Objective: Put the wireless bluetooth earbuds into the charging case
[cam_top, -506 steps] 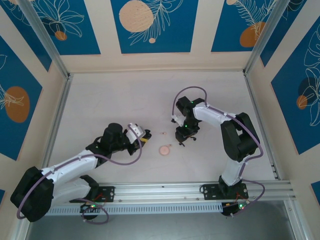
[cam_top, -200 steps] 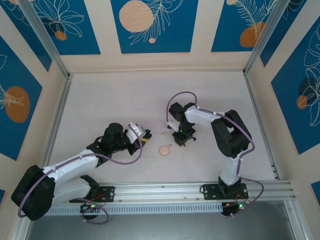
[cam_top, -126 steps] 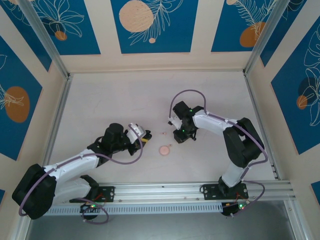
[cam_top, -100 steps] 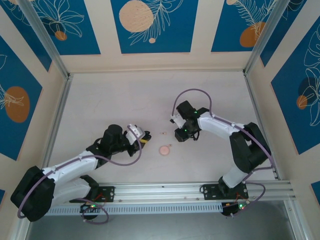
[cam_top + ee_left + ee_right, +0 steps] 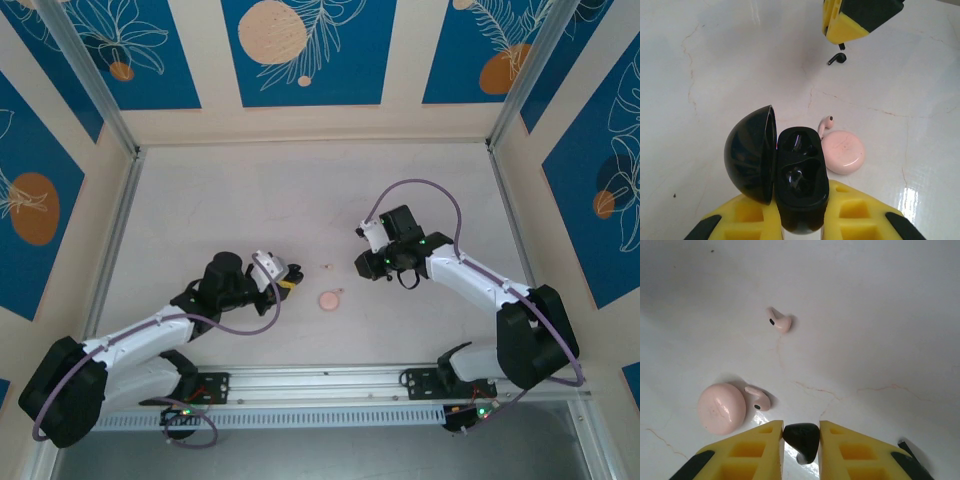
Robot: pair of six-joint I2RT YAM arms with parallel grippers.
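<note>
1. The left fingers (image 5: 752, 216) are clamping the base of a glossy black round plastic charging case (image 5: 801, 175). They are holding it left of the table's middle, toward the near edge.
2. The case's hinged lid (image 5: 750, 152) is standing open to one side. Whether anything is sitting in the two wells cannot be told.
3. The right fingers (image 5: 765, 450) are pinching a tiny black short-stemmed earbud (image 5: 801, 436) between their tips. They are holding it over the white marbled table (image 5: 865, 315), just right of its middle.
4. A closed pale pink round case (image 5: 721, 408) is lying on the table between the two arms, nearer the near edge.
5. One pale pink earbud (image 5: 758, 398) is lying just beside the pink case's rim.
6. A second pale pink earbud (image 5: 779, 321) is lying apart from the pink case, toward the far edge.
</note>
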